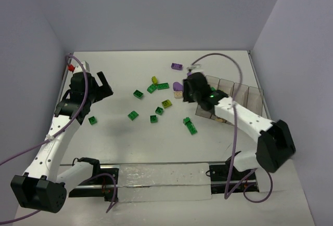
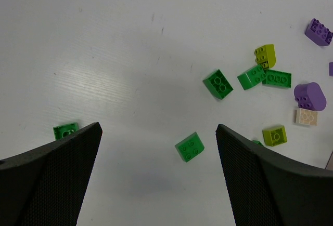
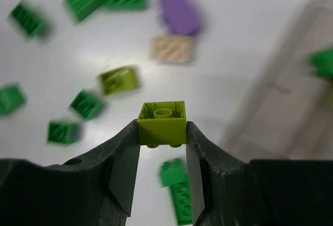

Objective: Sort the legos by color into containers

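1. Dark green studded plastic bricks: I count eight loose on the white counter. The one by the right arm might actually be two. There's also one more green brick over in the bins.
2. Yellow-green studded bricks: four, counting the yellow-green brick in the right tool and one in the bins.
3. Purple plastic pieces: three for sure.
4. Tan brick: just one.
5. Smoky see-through plastic bins: four, joined in a row.
6. Black two-finger tools: two, with the left tool being the other.

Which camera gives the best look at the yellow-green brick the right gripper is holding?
The right wrist view: the yellow-green brick sits sharp and close between the right gripper's fingers. In the top view the gripper hides it; the left wrist view misses it.
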`<act>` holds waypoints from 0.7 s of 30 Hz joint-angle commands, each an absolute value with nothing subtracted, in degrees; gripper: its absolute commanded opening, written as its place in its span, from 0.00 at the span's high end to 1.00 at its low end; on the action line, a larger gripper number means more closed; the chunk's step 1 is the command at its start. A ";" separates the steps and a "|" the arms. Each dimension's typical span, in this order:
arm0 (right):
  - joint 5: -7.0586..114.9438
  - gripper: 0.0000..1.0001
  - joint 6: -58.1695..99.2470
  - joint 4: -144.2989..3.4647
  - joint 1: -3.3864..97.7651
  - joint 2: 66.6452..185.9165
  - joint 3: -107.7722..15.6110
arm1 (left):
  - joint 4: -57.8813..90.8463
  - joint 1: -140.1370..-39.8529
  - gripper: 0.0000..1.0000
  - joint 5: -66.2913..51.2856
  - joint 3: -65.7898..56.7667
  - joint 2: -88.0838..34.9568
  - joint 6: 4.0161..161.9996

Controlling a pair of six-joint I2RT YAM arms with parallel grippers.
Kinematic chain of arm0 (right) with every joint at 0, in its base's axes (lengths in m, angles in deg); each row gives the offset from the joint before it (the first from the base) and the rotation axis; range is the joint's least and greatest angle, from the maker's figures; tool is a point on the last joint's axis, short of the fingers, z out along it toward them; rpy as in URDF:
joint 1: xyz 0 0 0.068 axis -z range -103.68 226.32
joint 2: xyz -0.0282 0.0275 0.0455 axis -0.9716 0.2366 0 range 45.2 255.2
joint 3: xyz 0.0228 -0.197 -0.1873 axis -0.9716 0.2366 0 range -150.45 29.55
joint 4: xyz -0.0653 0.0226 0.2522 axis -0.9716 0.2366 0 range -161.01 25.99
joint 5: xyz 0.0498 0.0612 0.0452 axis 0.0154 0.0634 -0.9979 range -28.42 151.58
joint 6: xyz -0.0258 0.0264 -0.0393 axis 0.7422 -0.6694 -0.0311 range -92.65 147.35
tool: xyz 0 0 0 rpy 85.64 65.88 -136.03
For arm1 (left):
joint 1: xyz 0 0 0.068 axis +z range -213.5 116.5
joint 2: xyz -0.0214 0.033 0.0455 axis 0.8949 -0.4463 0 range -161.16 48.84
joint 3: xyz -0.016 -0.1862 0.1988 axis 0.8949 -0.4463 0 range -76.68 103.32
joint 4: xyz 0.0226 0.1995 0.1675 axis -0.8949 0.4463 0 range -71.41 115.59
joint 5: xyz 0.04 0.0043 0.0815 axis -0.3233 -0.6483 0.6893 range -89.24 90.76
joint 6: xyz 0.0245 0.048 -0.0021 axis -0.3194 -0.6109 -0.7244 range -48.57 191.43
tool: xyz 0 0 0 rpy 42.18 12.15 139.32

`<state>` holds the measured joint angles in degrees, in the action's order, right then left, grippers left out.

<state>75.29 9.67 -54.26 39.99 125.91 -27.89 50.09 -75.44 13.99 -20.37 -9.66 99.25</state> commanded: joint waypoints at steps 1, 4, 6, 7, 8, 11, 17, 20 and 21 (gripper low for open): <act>81.52 0.73 2.28 -52.96 52.50 117.02 -23.59 | 48.69 -75.67 0.01 13.68 -17.75 -9.03 98.63; 82.42 0.72 0.50 -51.63 60.26 116.00 -21.99 | 48.34 -75.62 0.01 13.46 -17.75 -9.47 98.67; 82.58 0.72 0.02 -51.63 65.23 116.09 -21.16 | 48.29 -75.62 0.01 13.24 -17.71 -9.52 98.67; 82.43 0.71 0.02 -52.18 66.58 116.79 -21.05 | 48.24 -75.62 0.01 13.19 -17.76 -9.52 98.67; 82.36 0.71 -0.01 -52.66 67.82 117.43 -20.98 | 48.21 -75.62 0.01 13.21 -17.79 -9.52 98.67; 83.08 0.70 -0.10 -53.66 70.44 119.51 -21.30 | 48.41 -75.68 0.01 13.41 -17.65 -9.55 98.56; 84.49 0.43 -0.76 -54.81 71.48 122.65 -21.83 | 48.30 -75.62 0.01 13.40 -17.96 -9.24 98.42; 83.96 0.22 -0.71 -54.90 71.12 122.38 -22.10 | 48.53 -75.62 0.01 13.48 -17.64 -9.47 98.41; 83.97 0.19 -0.68 -54.93 70.73 122.28 -22.13 | 48.62 -75.69 0.01 13.50 -17.56 -9.52 98.35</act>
<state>82.42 -0.18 -52.58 71.26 122.78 -21.01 50.05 -75.44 13.95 -20.34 -9.68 99.24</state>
